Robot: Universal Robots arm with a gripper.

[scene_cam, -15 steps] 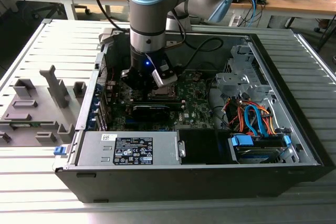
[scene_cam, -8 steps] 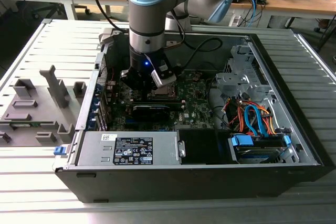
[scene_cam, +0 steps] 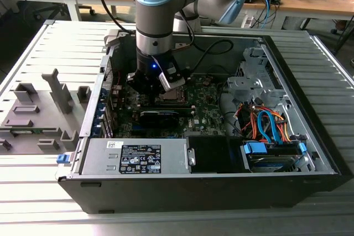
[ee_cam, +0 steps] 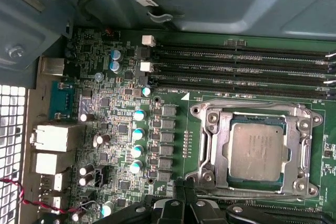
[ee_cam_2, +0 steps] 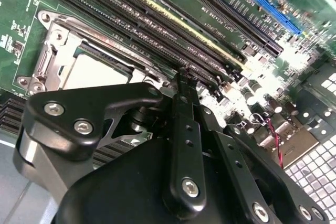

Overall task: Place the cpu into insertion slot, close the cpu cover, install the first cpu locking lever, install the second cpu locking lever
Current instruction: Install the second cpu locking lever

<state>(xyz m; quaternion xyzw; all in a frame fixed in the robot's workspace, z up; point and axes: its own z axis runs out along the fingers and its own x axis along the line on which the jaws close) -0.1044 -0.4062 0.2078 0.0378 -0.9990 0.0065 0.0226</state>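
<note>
A black open-sided metal computer case (scene_cam: 210,183) lies flat on a ribbed grey slatted surface (scene_cam: 33,192), with the light-blue-and-grey jointed robot arm (scene_cam: 157,12) reaching down into it from twelve o'clock in the exterior view. Inside the case, at about ten o'clock from its centre, the green circuit board (ee_cam: 173,103) carries long black memory slots (ee_cam: 241,69) beside the square black insertion slot (ee_cam: 210,145) with its thin metal rim. The thin silver-grey metal cpu cover (ee_cam: 257,111), a frame with a cut-out centre, lies down flat around the socket in the first wrist view. The cpu (ee_cam: 259,152), a small flat square chip with a dull silver-grey top, sits seated in the slot, framed by the cover; in the second wrist view it shows as a pale square (ee_cam_2: 97,74) just beyond the tool. The black gripper (ee_cam_2: 184,80) hangs close above the board at the socket's edge by the memory slots, its fingers (ee_cam_2: 185,124) pressed together with nothing between them.
</note>
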